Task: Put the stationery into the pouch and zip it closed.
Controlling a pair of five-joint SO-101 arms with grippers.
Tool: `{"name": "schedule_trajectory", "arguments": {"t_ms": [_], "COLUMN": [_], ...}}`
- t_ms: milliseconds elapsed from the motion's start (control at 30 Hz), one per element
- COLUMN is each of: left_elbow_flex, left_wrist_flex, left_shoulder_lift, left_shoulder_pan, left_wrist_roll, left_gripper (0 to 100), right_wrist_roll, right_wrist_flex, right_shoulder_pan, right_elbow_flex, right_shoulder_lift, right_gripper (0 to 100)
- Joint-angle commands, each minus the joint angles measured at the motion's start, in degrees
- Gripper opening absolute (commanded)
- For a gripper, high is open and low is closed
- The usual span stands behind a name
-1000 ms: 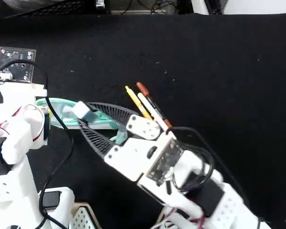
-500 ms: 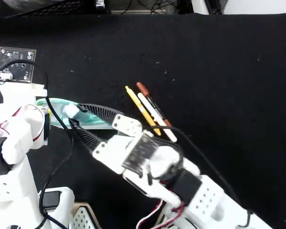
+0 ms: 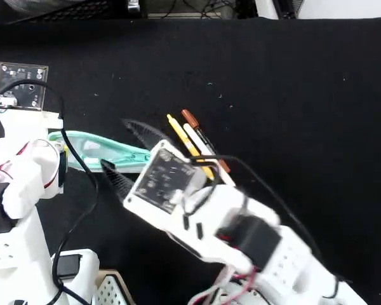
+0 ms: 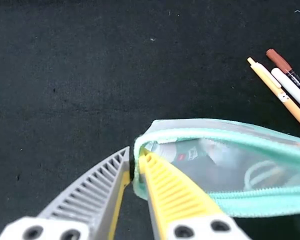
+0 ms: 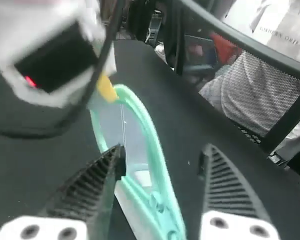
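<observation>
One translucent pouch with a mint zip lies open-mouthed, one end clenched in my left claw, my right claw spread wide over it, and three pens beside it.

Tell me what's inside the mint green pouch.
Through the clear side of the pouch, a white labelled item and a pale looped piece show. The left pincer covers its end; three pens lie outside.

There is one pouch, and three pens lie loose: one yellow pen, one white pen and one brown pen. Two robot arms, the left arm and the right arm, share one table. How many things the pouch holds cannot be told.
</observation>
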Motion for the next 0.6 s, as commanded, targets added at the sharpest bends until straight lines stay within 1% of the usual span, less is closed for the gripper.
{"name": "schedule_trajectory", "arguments": {"t_ms": [0,67,100,200,333,433,567], "left_elbow_flex": [0.13,0.13,0.13,0.13,0.13,0.13,1.98], "left_wrist_flex": [0.44,0.44,0.44,0.44,0.44,0.44,0.44], "left_shoulder_lift": [0.18,0.18,0.18,0.18,0.18,0.18,0.18], "left_shoulder_pan": [-0.57,-0.57,-0.57,-0.57,-0.57,-0.57,-0.57], "left_wrist_roll": [-0.44,-0.44,-0.44,-0.44,-0.44,-0.44,-0.44], "left_gripper": [3,3,3,3,3,3,3], "right_wrist_roll": [-0.44,-0.44,-0.44,-0.44,-0.44,-0.26,0.09], "right_wrist_flex": [10.81,15.30,17.67,26.11,32.70,30.51,20.57], "right_shoulder_pan": [-0.62,0.00,1.76,12.48,28.22,35.34,38.68], "right_elbow_flex": [-14.81,-21.23,-24.13,-29.23,-23.34,-13.14,-0.04], "right_shoulder_lift": [0.13,0.04,0.04,0.57,3.30,7.69,16.31], "right_gripper": [26.2,26.2,26.1,26.1,26.1,26.1,26.1]}}
